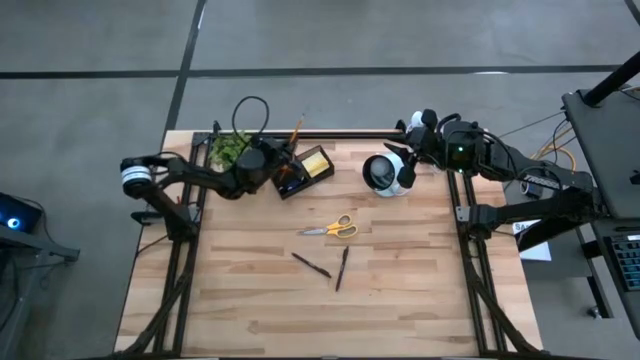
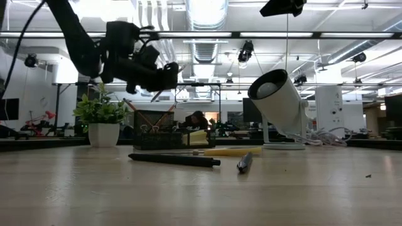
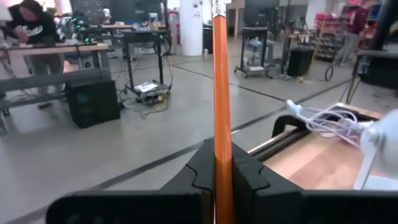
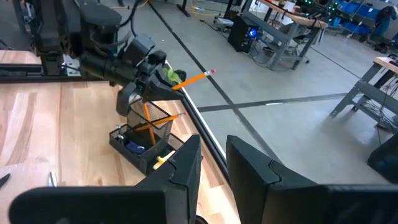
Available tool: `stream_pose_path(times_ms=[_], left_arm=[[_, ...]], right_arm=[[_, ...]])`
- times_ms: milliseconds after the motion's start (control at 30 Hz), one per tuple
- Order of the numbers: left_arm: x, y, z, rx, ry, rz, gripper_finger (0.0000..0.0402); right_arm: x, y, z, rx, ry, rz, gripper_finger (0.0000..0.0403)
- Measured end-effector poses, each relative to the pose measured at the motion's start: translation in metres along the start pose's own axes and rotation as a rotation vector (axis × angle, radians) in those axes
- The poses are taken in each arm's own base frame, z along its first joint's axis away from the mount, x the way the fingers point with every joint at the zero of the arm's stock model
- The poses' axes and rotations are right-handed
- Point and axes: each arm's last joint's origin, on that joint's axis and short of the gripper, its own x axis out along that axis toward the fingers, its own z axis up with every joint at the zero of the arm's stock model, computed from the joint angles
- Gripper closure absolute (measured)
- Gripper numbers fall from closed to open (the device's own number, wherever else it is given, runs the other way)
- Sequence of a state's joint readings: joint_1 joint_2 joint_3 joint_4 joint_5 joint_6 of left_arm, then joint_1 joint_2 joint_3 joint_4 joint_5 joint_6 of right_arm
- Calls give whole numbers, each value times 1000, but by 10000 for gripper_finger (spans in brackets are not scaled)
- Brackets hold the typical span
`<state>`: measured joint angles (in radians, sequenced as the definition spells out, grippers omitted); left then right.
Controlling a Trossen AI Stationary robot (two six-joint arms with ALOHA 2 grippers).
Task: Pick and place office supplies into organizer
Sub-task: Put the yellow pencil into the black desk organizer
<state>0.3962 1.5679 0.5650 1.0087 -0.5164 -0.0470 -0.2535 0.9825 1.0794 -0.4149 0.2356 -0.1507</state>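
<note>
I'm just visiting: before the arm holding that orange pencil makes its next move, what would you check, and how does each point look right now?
1. Left gripper fingers clamped on the orange pencil: ok.
2. Pencil held above the black organizer: ok.
3. Pencil lined up with a free compartment: cannot tell.
4. Right gripper away from the organizer, by the white lamp: ok.
5. Scissors and two dark pens still on the table: not ok, left to do.

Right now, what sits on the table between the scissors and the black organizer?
Nothing: in the high view, only bare wood separates the scissors from the organizer.
</note>
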Motion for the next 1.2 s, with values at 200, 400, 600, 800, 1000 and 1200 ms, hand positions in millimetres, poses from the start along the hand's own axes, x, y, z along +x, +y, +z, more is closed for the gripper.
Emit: stream_pose_path(times_ms=[200,400,600,800,1000,1200], left_arm=[[7,3,-17,-10,-19,19,400],[9,3,-22,-5,-20,33,400],[9,5,-23,45,-17,42,400],[9,6,-23,47,-16,44,393],[9,6,-23,45,-16,43,389],[9,6,-23,44,-17,43,386]], right_arm=[[0,0,0,14,0,1,337],[0,0,0,20,0,2,337],[0,0,0,19,0,3,337],[0,0,0,12,0,3,337],[0,0,0,8,-1,3,337],[0,0,0,-9,-1,2,337]])
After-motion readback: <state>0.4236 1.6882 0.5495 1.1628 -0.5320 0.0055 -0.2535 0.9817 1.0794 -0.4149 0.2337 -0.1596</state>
